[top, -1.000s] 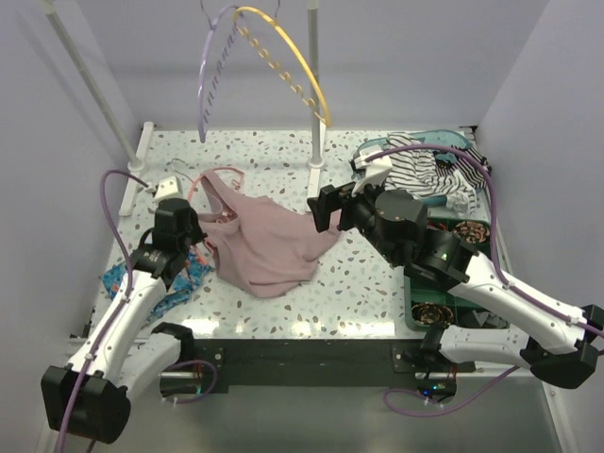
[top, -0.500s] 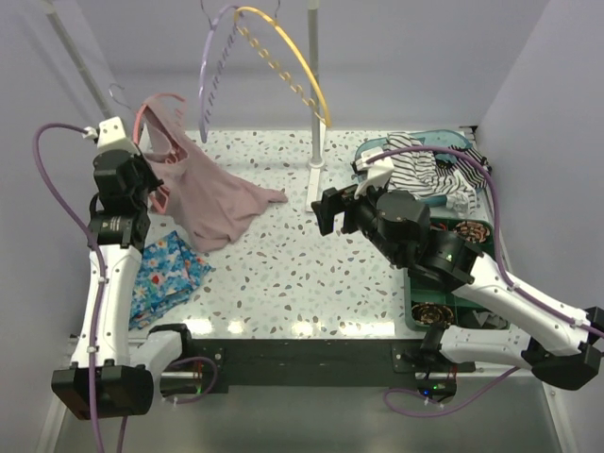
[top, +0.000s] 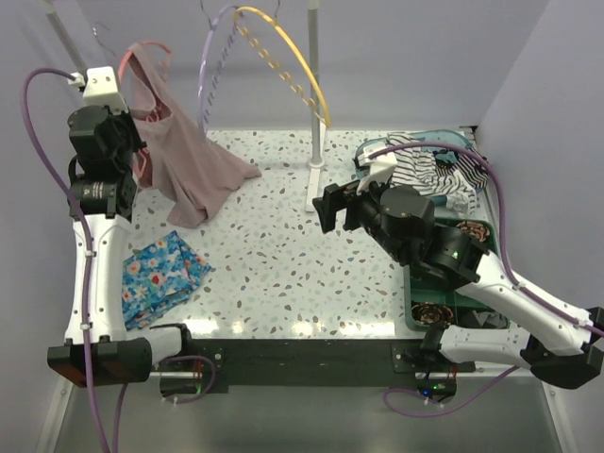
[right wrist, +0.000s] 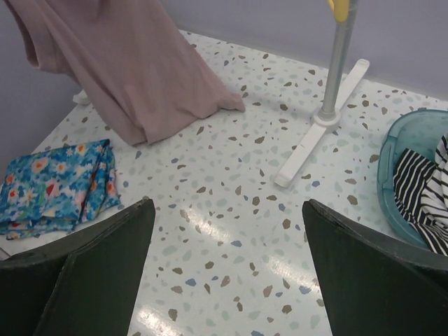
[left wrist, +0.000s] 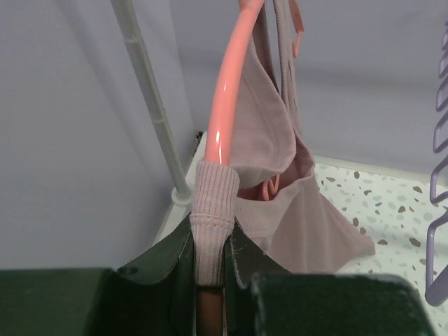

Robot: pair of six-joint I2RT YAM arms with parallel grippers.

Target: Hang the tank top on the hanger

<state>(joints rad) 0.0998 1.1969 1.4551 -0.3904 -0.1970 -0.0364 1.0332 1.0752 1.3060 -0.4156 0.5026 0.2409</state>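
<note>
The left hand grips the hanger and the tank top together, held high, probably so the top drapes below it; the right hand is open.

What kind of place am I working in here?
Probably a lab robot cell staged as a laundry corner: plain walls box in a speckled tabletop, a rack pole carries a yellow hanger, and a teal basket holds striped clothes.

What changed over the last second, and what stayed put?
The left gripper, shut on the hanger, rose from the table toward the back-left, lifting the tank top off the surface; only its hem trails there now. The right gripper stayed open mid-table; floral cloth and striped garment unmoved.
</note>
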